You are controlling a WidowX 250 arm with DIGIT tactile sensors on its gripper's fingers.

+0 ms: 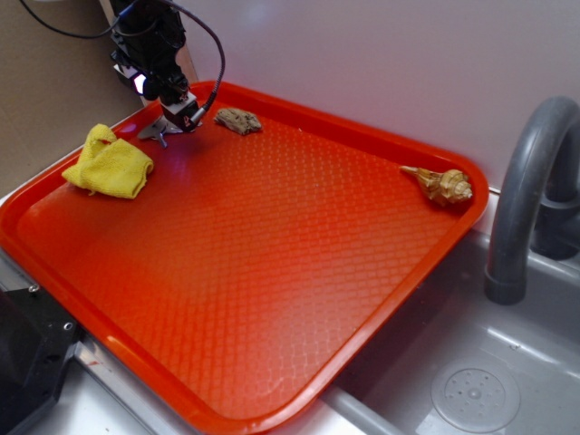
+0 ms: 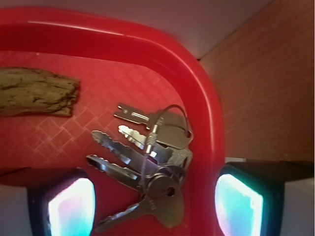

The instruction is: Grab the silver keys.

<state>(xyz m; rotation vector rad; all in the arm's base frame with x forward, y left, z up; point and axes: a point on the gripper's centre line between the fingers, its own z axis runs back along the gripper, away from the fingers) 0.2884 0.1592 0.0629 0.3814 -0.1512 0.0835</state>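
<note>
Glowing fingertips (image 2: 71, 206) fill the bottom corners of our wrist view, one at each side, and between them we see the silver keys (image 2: 147, 167). Our gripper (image 2: 152, 209) has its jaws spread wide, with the bunch lying in the gap and neither fingertip touching it. We count several thin keys fanned out on a ring with a loop of wire, flat on the floor of the red tray (image 2: 98, 34), just beside its curved rim. A small brown lump (image 2: 37, 92) lies on the tray a little apart from the keys.

From the outside view, we find the gripper (image 1: 177, 118) low over the tray's far left corner, and the keys (image 1: 156, 132) show as a pale grey patch just under it. The brown lump (image 1: 238, 120) sits just to the right, near the far rim of the tray (image 1: 272, 390). A yellow cloth (image 1: 109, 163) lies crumpled near the left rim, close to the keys. A tan seashell (image 1: 442, 186) rests well apart in the right corner. A grey tap (image 1: 526, 190) stands over a sink (image 1: 471, 381) beyond the tray's right edge.
</note>
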